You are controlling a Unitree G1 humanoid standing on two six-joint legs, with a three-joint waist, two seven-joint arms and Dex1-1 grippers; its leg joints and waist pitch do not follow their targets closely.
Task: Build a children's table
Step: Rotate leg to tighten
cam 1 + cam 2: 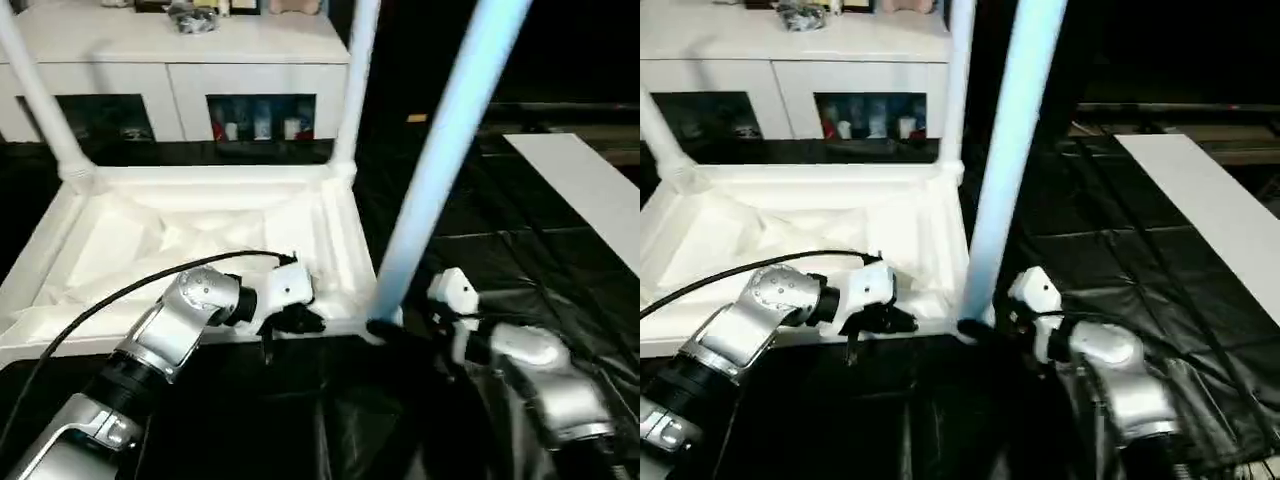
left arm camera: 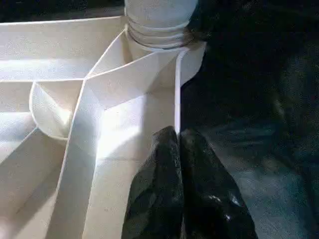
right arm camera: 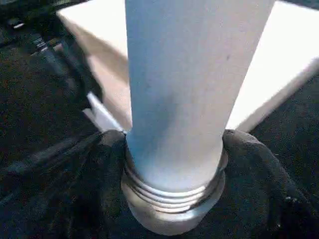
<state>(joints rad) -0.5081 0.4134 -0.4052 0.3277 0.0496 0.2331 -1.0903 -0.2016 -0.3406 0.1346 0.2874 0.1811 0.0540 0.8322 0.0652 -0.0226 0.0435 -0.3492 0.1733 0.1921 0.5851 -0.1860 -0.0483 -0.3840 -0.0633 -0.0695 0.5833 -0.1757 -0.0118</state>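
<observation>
The white tabletop (image 1: 200, 178) lies upside down on the black floor mat, ribbed underside up. Two white legs stand upright in its far corner sockets, one on the left (image 1: 40, 90) and one on the right (image 1: 355, 80). A third leg (image 1: 440, 150) rises at a slight tilt from the near right corner. My right gripper (image 1: 385, 330) is shut around its threaded base (image 3: 174, 199), with a black finger (image 3: 249, 169) on each side. My left gripper (image 1: 300, 320) is shut on the tabletop's near rim (image 2: 177, 89), close to that corner; the thin wall runs between its fingers (image 2: 154, 189).
A white cabinet (image 1: 180, 60) with dark glass doors stands behind the tabletop. A flat white board (image 1: 590, 190) lies on the mat at the right. A black cable (image 1: 120, 290) runs over my left forearm.
</observation>
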